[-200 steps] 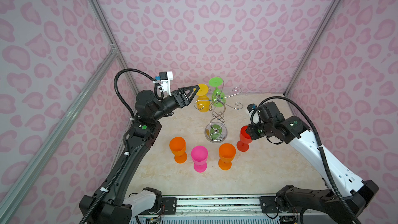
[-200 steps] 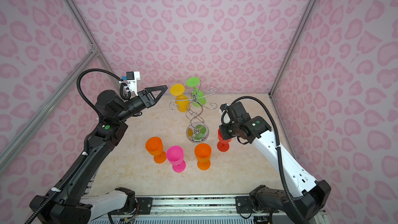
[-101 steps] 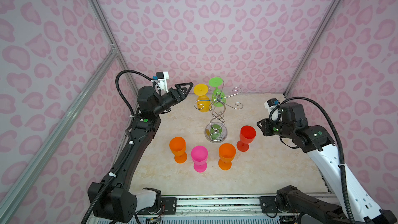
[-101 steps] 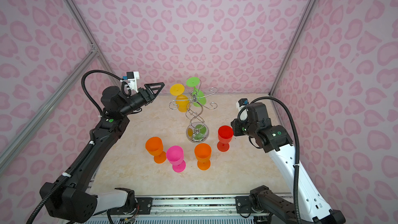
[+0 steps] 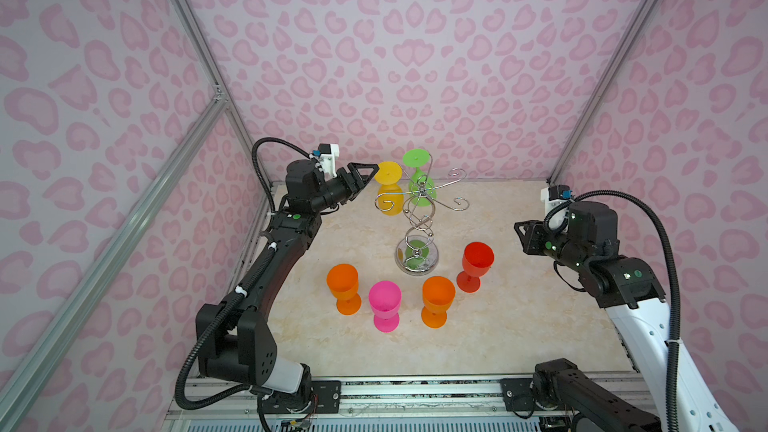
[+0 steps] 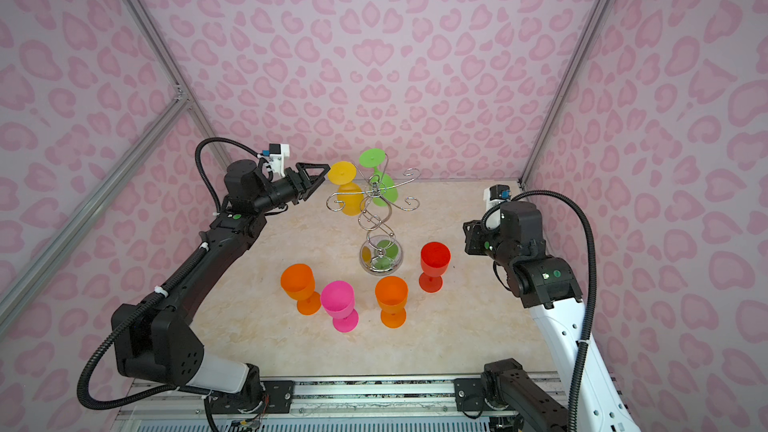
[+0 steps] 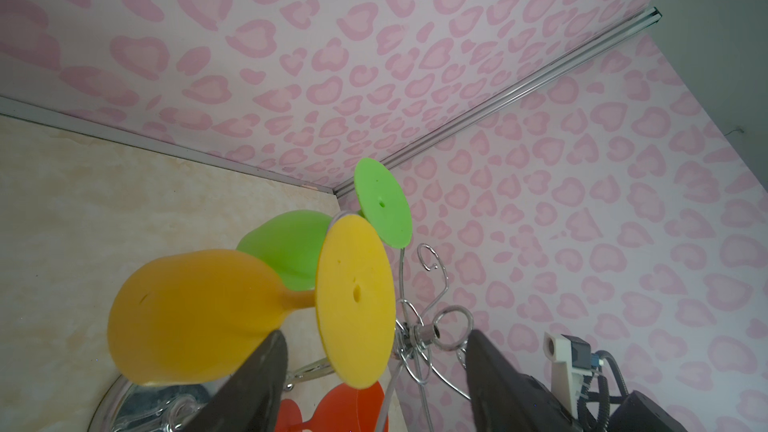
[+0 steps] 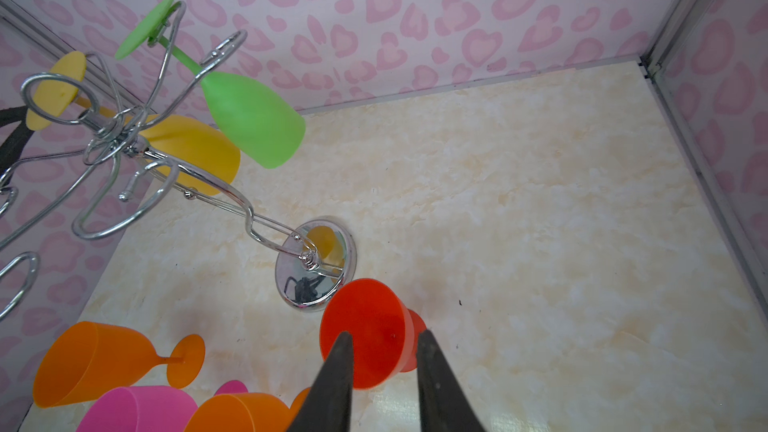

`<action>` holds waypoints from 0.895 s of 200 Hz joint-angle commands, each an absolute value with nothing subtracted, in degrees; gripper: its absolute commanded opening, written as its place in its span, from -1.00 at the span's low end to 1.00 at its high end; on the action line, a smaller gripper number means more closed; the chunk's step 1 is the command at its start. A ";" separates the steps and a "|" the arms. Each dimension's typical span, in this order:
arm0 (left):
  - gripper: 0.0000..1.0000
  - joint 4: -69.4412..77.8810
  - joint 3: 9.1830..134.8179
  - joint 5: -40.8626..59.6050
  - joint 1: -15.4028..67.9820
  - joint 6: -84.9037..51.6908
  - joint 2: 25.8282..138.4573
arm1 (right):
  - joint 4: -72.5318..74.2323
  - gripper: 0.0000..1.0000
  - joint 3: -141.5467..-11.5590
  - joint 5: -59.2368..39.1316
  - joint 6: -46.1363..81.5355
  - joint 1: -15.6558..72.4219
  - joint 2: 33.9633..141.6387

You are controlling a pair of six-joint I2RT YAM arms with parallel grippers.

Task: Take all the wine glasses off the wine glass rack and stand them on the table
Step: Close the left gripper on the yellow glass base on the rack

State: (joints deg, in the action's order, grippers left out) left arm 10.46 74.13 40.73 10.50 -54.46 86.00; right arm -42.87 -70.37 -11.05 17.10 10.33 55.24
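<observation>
**Bench state**

Translucent yellow plastic wine glass (image 5: 390,201) hangs upside down from a hook of the shiny chrome wire rack (image 5: 417,260). Left gripper (image 5: 371,171): jaws wide apart, empty, just beside the glass's round foot. Right gripper (image 5: 520,231): jaws narrowly parted, empty, well apart from the rack.

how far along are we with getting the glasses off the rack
Done: orange glass, pink glass, second orange glass and red glass stand on the table, off the wine glass rack. In hand: the open left gripper is at the foot of the yellow glass, not closed on it; the right gripper holds nothing. Left: yellow glass and green glass hang on the rack.
</observation>
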 commanded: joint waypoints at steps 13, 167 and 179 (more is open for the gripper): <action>0.30 13.27 74.75 42.70 10.55 -55.61 87.69 | -39.93 -0.44 -69.52 -13.47 18.15 9.10 55.33; -0.34 15.58 75.23 44.78 11.68 -57.20 90.13 | -38.58 -0.44 -67.24 -15.77 18.67 7.39 55.81; -0.38 15.47 75.23 44.86 11.65 -57.09 90.05 | -38.54 -0.44 -67.10 -15.90 18.68 7.29 55.81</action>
